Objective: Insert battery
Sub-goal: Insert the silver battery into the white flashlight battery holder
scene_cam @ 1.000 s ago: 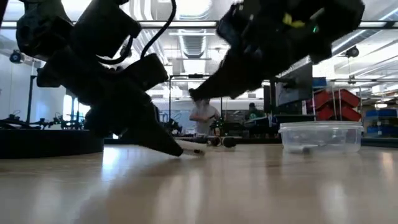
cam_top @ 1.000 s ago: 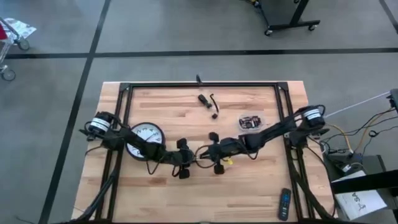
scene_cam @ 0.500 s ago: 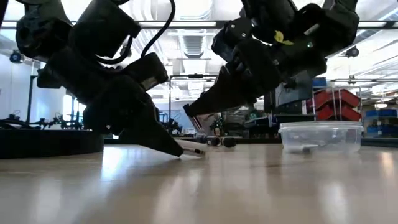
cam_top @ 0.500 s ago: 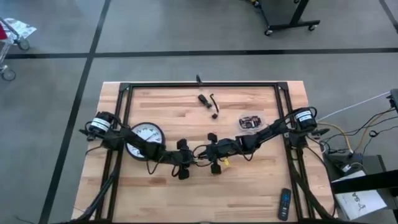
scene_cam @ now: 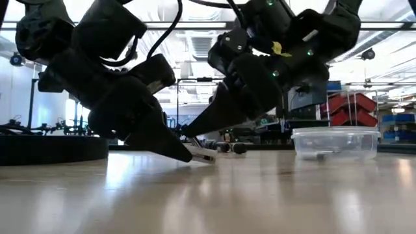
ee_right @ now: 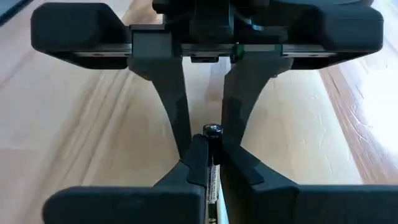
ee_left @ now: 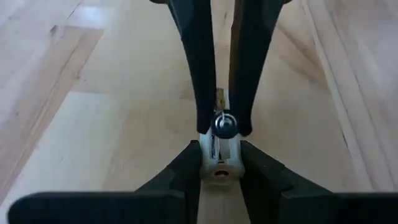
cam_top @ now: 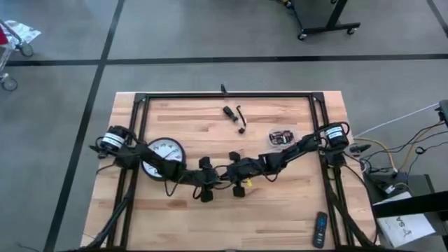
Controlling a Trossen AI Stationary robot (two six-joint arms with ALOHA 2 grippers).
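Left claw (cam_top: 214,180) sits low at mid-bench (cam_top: 280,217), its tip on the wood, clamped on a small white battery holder (ee_left: 219,155); unchanged from the frames before. Right claw (cam_top: 228,173) has advanced toward the left claw and descended since a second ago; in the low view its fingertips now meet the left claw's at the holder. It grips a battery (ee_right: 212,134) narrowly, end-on against the holder. Wall clock (cam_top: 166,149) and clear container (scene_cam: 335,142) unmoved.
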